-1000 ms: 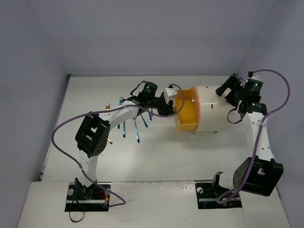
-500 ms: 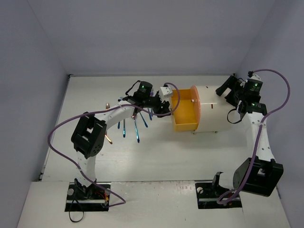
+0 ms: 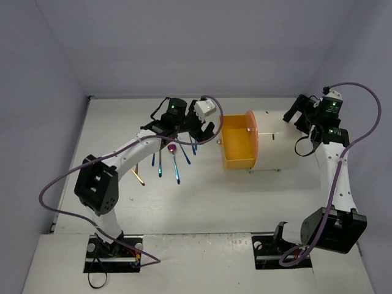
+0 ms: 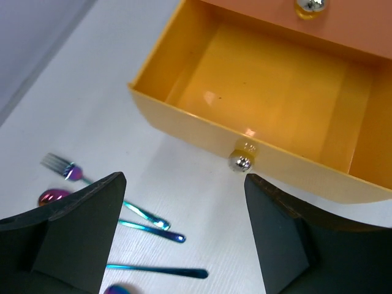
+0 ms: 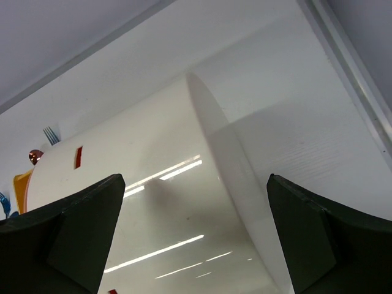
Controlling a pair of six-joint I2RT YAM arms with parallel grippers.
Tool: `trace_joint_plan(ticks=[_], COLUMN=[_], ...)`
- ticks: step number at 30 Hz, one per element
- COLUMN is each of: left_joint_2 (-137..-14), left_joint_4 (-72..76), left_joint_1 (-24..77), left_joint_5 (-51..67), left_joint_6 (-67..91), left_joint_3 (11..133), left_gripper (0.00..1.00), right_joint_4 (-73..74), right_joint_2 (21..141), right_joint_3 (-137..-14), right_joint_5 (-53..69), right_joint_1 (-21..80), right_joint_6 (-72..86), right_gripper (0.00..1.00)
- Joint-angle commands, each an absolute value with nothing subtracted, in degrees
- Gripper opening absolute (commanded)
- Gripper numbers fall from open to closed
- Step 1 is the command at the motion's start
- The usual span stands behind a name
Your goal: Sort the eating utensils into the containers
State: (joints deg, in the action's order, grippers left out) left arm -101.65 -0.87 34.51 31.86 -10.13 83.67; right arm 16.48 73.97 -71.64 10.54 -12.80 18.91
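Left gripper point(image 4: 184, 205): fingers point(image 4: 79, 236) spread apart with nothing between them, positioned just in front of the silver knob point(image 4: 241, 160) of 1 pulled-out orange drawer point(image 4: 202, 131). Right gripper point(image 5: 193, 205): fingers spread wide, grasping nothing, above the white cabinet point(image 5: 153, 202). The utensils point(image 3: 176, 168) lie on the table point(image 3: 202, 196) left of the drawer, including blue handles point(image 4: 147, 226), 1 fork point(image 4: 60, 164) and 1 magenta spoon bowl point(image 4: 54, 197).

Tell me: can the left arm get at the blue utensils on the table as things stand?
Probably yes. The left end effector hangs open close to the blue utensils, nothing lies between them, and the open drawer sits to one side.
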Motion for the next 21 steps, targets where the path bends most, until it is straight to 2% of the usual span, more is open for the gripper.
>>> trace_joint_plan(ticks=[1,7,11,15,21], left_joint_2=[-90.31,-76.72,-71.63,-69.94,-69.40], left_joint_4=[-3.52,-15.59,-28.23,-33.54,-29.36], left_joint_1=[34.21,34.46,33.27,26.62,14.15], left_joint_5=[14.54,-13.19,-24.86,-23.76,-22.75], left_joint_6=[-0.26,14.44,27.32,35.41,40.67], left_joint_3=[81.20,73.85,69.24,63.26,56.03], left_gripper=[0.76,0.76,0.76,0.75,0.75], right_joint_4=[17.51,18.80,19.19,19.45,19.51], right_joint_2=[72.72,71.29,69.66,67.54,63.51], right_joint_3=[-78.74,-81.47,-82.23,-80.84,-77.10], right_joint_5=[4.52,0.20,-2.29,-2.46,-1.41], right_joint_1=[-10.46,-7.75,-6.58,-5.22,-3.44], right_joint_6=[14.23,11.70,11.25,12.03,13.01], right_gripper=[1.00,1.00,1.00,1.00,1.00])
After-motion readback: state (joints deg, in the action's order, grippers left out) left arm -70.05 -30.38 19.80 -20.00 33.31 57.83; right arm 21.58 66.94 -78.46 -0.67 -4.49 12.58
